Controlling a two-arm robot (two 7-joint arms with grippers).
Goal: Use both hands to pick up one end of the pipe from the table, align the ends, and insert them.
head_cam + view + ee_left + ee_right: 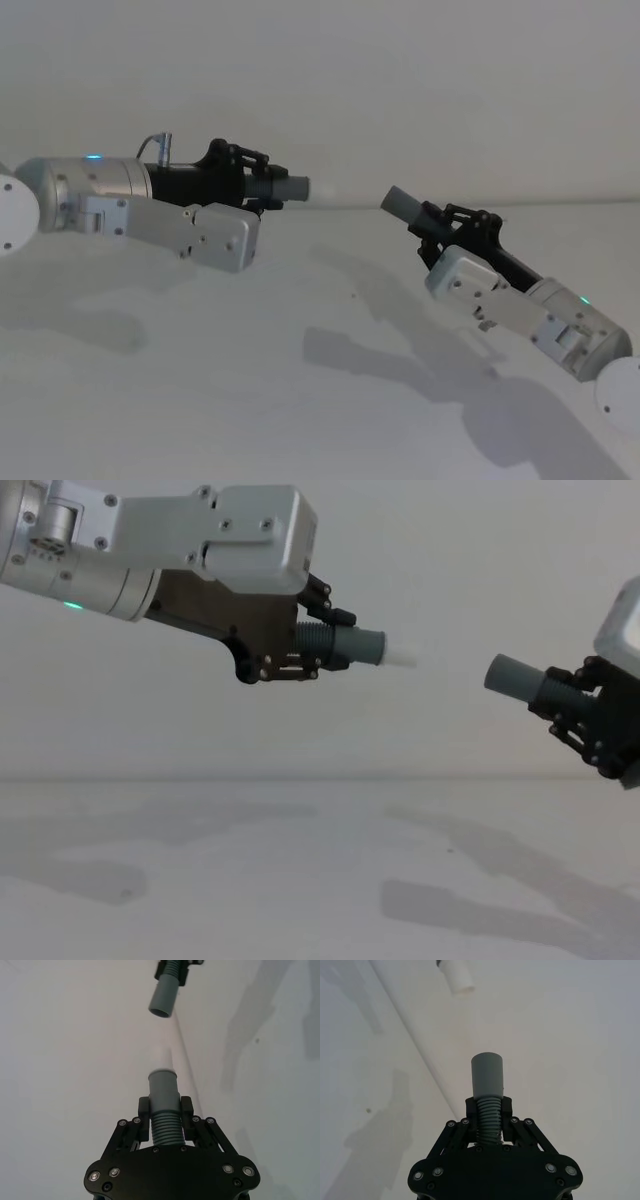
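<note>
grey ribbed pipe point(165, 1115) (whitish tip point(403, 659)), white table point(250, 400)

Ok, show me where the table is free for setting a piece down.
The table is bare under both raised arms. Crowded only mid-air, between the left gripper with its whitish tip and the right gripper with its cuff.

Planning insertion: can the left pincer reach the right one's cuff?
Probably yes: only open air separates the left pincer, holding the whitish tip, from the cuff in the right pincer, though slightly misaligned.
</note>
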